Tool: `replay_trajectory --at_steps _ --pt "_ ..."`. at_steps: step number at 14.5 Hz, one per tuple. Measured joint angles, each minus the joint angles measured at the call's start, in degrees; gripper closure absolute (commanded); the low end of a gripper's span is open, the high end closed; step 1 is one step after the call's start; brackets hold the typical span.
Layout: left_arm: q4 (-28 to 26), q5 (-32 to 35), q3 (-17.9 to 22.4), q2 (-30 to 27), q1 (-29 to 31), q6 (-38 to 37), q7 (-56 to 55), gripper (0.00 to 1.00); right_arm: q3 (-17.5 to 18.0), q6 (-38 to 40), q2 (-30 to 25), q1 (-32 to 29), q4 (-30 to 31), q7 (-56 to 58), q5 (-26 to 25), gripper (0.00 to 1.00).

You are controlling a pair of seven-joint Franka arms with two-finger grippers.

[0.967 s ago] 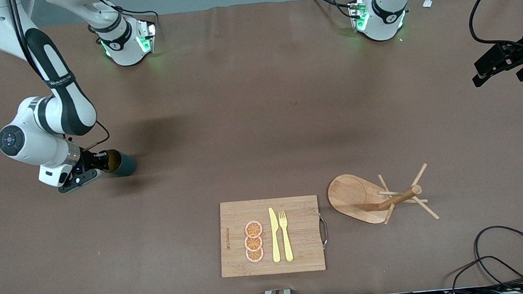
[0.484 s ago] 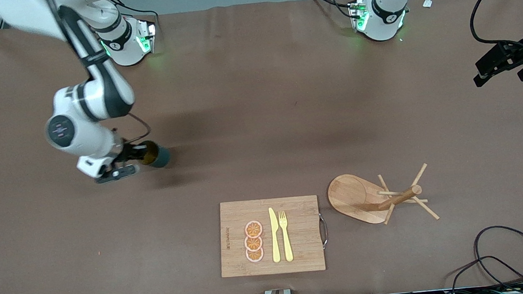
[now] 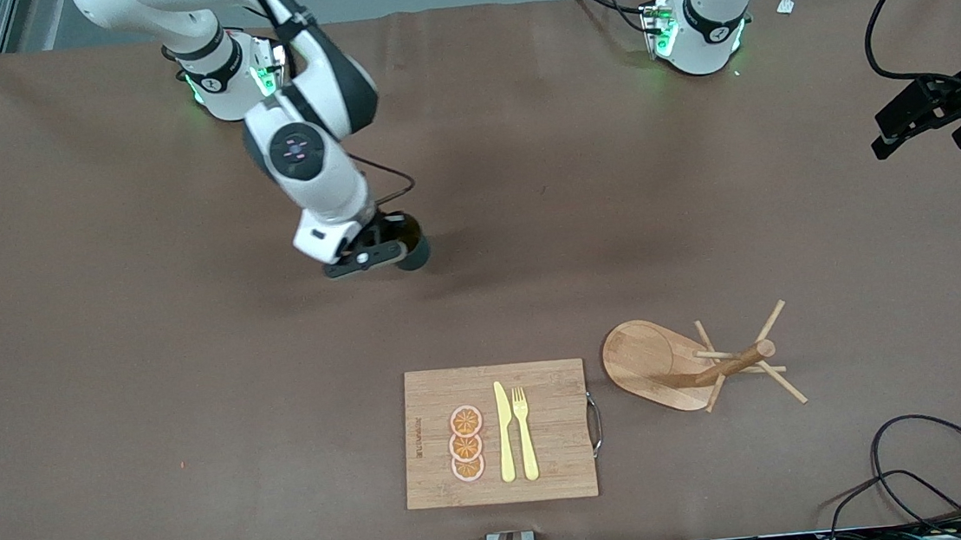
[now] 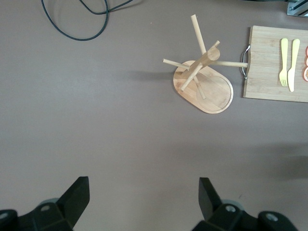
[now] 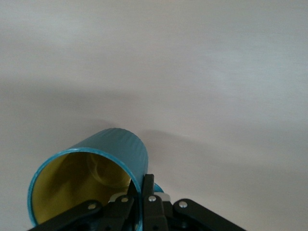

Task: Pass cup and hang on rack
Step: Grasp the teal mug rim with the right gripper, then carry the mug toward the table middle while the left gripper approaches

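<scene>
1. Right gripper point(image 3: 375, 253) over the bare tabletop toward the right arm's end, clamped on the cup point(image 3: 411, 248) – fingers pinching the rim wall near the handle, one inside the yellow interior, one outside, as the right wrist view shows point(image 5: 139, 202). Cup point(image 5: 91, 183) held upright, clear of the table – probably to be set down on the table for the other arm to take.
2. Cutting board point(image 3: 497, 434) with knife, fork and orange slices near the front camera – not part of the job.
3. Rack point(image 3: 697, 364) beside the board, toward the left arm's end, upright on its oval base, pegs bare; well apart from the cup.
4. Left gripper point(image 3: 928, 116) waiting at the table's edge, fingers point(image 4: 77, 197) spread wide, empty, with the rack point(image 4: 204, 82) in its wrist view – likely just idle for now.
</scene>
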State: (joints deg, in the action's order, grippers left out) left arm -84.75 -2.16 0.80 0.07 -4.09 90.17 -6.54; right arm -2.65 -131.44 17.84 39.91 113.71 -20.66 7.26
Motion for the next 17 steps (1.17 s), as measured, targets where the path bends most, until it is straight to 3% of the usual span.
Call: replay_trajectory --at_steps 7,14,15,16,17 --pt "-0.06 -0.01 0.07 0.05 0.57 0.36 1.58 0.00 -0.21 -2.94 16.45 9.11 -16.37 -11.77 -0.01 0.98" --pt "-0.53 -0.03 0.08 0.41 1.15 0.31 2.60 0.00 -0.57 -1.51 18.28 9.77 -18.74 -12.82 -0.09 0.95" --pt "-0.55 -0.03 0.07 0.52 1.15 0.31 2.60 0.00 -0.58 -1.50 18.28 9.86 -18.75 -13.23 -0.14 0.84" --pt "-0.58 -0.03 0.07 0.60 1.15 0.31 2.56 0.00 -0.60 -1.48 18.28 9.96 -18.76 -13.75 -0.24 0.41" --pt "-0.61 -0.03 0.06 0.67 1.14 0.31 2.27 0.00 -0.62 -1.48 18.28 10.06 -18.77 -14.01 -0.30 0.04"
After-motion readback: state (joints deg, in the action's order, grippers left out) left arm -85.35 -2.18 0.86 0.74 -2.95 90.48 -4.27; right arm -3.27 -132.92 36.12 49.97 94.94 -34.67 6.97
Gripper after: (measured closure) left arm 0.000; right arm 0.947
